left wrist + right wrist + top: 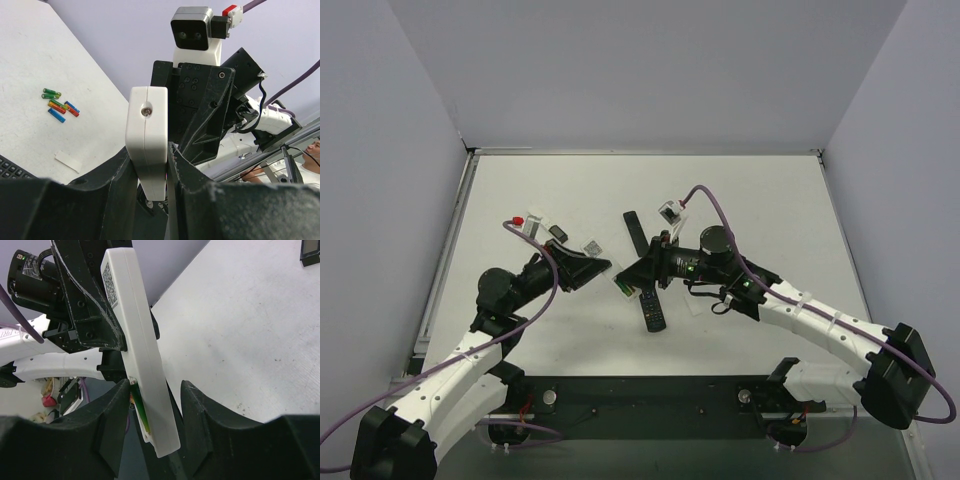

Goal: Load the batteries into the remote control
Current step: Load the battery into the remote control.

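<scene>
The left gripper (pixel 150 167) is closed on the remote control (pixel 146 135), its two dark fingers (pixel 112 185) pressed against the remote's flat sides. The remote is clamped near its lower end and stands up out of the jaws, off the table (pixel 740 200). In the top view this gripper sits left of centre, pointing right toward the other arm.

The loose batteries (pixel 59 102), green, red and blue, lie in a small cluster on the table, well apart from both grippers. A thin white strip (pixel 67 161) lies near them. A black remote (pixel 652 310) rests on the table just below where the two grippers meet.

The right gripper (pixel 156 386) faces the left one and straddles the remote's other end. Its jaws are narrowly open: the white body runs between the fingers (pixel 202 412), with a dark gap on one side. On the other side a green battery (pixel 141 414) lies along the remote's edge, just beside the finger there. I cannot tell whether that finger touches it.
</scene>
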Tool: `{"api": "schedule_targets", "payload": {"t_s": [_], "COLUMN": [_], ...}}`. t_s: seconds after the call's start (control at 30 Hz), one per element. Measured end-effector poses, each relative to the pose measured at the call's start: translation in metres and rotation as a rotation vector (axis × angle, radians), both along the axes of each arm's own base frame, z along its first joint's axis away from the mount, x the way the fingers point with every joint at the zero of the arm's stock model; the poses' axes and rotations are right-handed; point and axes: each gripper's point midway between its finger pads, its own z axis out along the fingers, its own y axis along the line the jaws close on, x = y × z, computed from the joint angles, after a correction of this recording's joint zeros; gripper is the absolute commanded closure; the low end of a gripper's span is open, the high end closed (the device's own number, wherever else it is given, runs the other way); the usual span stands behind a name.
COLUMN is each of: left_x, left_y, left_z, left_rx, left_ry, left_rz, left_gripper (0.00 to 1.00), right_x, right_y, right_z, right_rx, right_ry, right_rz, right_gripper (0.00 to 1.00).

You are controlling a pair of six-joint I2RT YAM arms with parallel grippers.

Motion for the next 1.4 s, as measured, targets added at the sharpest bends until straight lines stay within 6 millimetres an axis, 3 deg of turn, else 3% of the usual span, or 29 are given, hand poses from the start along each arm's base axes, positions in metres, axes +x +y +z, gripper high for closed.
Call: {"api": "schedule_targets", "payload": {"t_s": [0.5,0.8,1.03,1.2,1.33,1.4], "left_x": [0.001,0.001,-0.001,0.002,0.008,0.010], "left_y": [0.000,0.002,0.005,0.008,0.011,0.014], "left_z": [-0.002,-0.004,-0.008,-0.019,-0.040,-0.053], "left_rx": [0.006,0.020,0.052,0.100,0.167,0.211], "left_ry": [0.007,-0.002,-0.019,-0.012,0.033,0.062], "left_rz": [0.005,0.010,0.032,0.066,0.096,0.110], "left_gripper": [1.00,1.00,1.00,1.00,1.00,1.00], "right_x": [-0.005,-0.005,-0.006,-0.006,0.000,0.009], "right_y": [0.003,0.005,0.005,-0.002,-0.013,-0.025], "right_z": [-0.008,-0.009,-0.015,-0.025,-0.012,-0.001], "right_rx": [-0.049,-0.119,-0.184,-0.241,-0.243,-0.247], "right_ry": [-0.051,-0.121,-0.166,-0.154,-0.166,-0.180], "right_rz": [0.030,0.016,-0.002,-0.013,-0.052,-0.106], "right_gripper": [0.76,0.75,0.55,0.31,0.03,0.00]}}
